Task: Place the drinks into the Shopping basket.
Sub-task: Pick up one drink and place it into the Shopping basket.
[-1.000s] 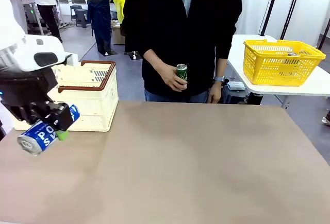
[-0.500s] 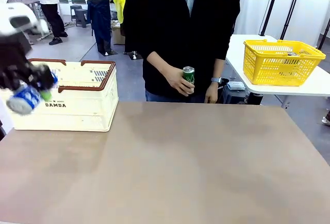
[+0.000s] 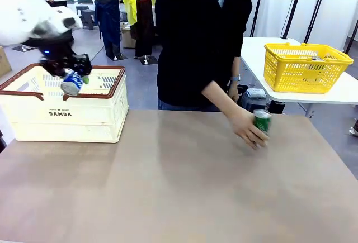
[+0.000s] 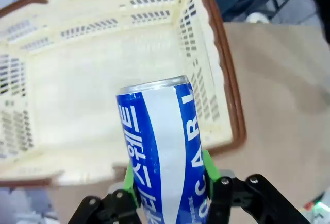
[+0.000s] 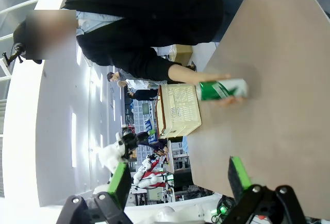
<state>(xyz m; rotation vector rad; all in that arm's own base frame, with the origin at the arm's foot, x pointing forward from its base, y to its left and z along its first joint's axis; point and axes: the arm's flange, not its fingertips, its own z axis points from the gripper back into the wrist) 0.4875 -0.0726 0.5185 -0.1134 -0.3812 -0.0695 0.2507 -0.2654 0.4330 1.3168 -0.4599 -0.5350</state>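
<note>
The left gripper (image 4: 167, 183) clamps the blue can (image 4: 160, 141), with the floor of the Shopping basket (image 4: 230, 105) straight beyond its jaws; lowering before release would probably land it softly. The right gripper (image 5: 178, 180) gapes open, the green can (image 5: 220, 89) far ahead in a person's hand (image 3: 244, 127).

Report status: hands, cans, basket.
Left hand shut on blue can, above the Shopping basket. Right hand open, empty. Person's hand holds green can low over the table. Nothing blocks the basket.

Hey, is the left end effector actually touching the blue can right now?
Touching. In the left wrist view the green pads of the left end effector press both sides of the blue can, no gap.
</note>
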